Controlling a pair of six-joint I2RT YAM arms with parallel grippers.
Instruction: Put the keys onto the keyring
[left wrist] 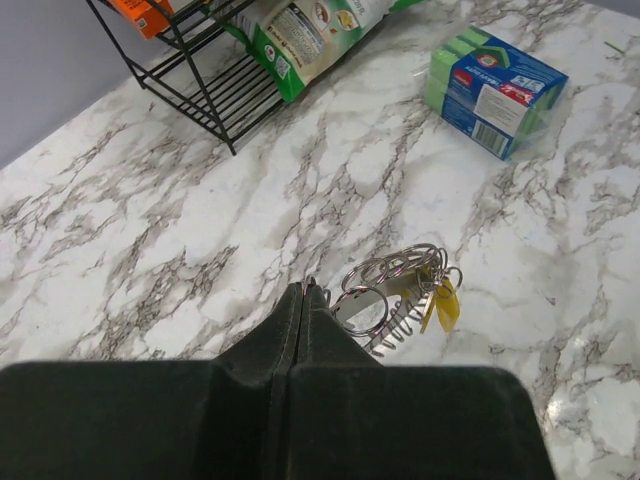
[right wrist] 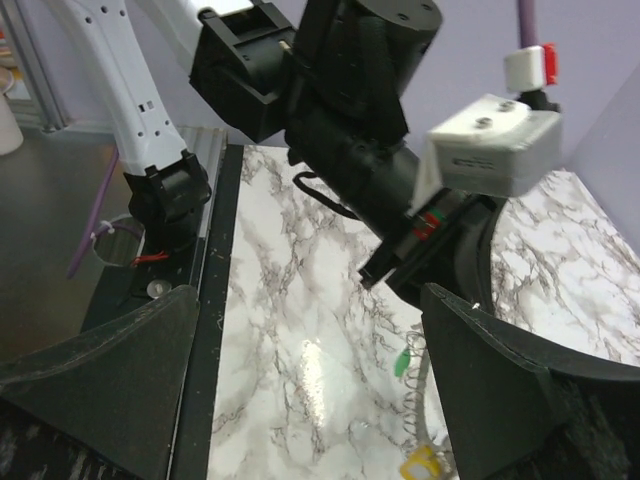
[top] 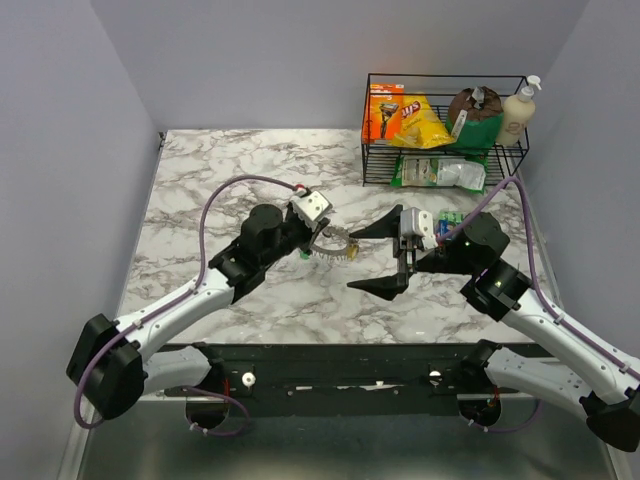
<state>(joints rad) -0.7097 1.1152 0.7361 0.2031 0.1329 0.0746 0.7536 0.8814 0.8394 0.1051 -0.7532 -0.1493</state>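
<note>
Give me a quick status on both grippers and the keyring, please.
Left gripper shut, fingers beside the silvery coiled wire keyring held well above the white marble table; grip unclear. Right gripper wide open, empty. No obstruction seen.

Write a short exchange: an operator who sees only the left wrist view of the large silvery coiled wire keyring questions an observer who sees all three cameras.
Operator: Where is the right gripper?
Observer: The right gripper stands wide open just right of the silvery coiled wire keyring.
Operator: Anything hidden beside my closed fingers?
Observer: A small green plastic piece, perhaps a key head, hangs on the raised keyring by the left gripper.
</note>
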